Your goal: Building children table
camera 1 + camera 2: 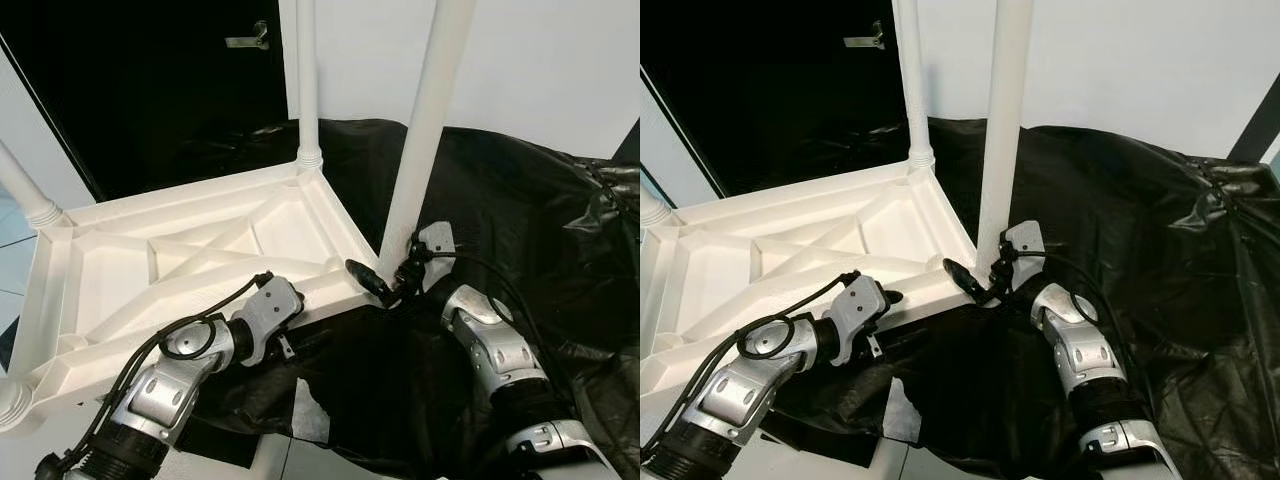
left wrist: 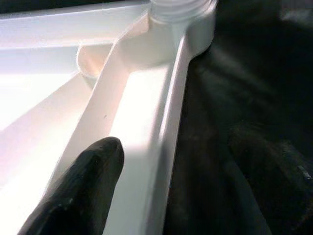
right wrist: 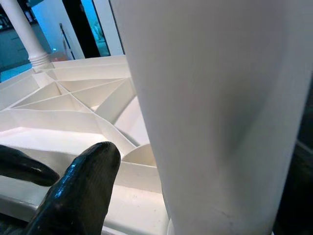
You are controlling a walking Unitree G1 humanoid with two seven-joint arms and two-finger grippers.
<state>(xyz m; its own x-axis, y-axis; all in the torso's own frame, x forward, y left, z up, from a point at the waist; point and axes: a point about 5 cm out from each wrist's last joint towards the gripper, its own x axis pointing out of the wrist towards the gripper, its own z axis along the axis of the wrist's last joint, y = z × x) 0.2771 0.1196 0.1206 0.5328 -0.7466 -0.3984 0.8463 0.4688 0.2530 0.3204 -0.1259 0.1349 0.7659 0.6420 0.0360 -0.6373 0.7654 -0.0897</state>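
The right gripper is at the foot of a tall white round table leg. Its two black fingers are spread open around the bottom of this leg, and one of them lies on the white rim beside it. In the right wrist view the leg is very close and big, and I cannot tell for sure if the fingers press on it.

The left gripper is at the near edge of the white plastic table top, which lies upside down. One black finger sits inside the rim and the other sits outside it, on the dark side, so the rim is between them. They look open around the rim, but the outer finger is blurry in the left wrist view.

The table top has white ribs that cross inside it like a big X. It rests on a crinkly black plastic sheet that covers the ground. The near right corner holds the leg by the right gripper. Another white leg stands up in the far corner. A third white leg leans out at the left corner. A round white foot shows at the near left corner.

Behind it all is a white wall and a dark doorway with a silver handle
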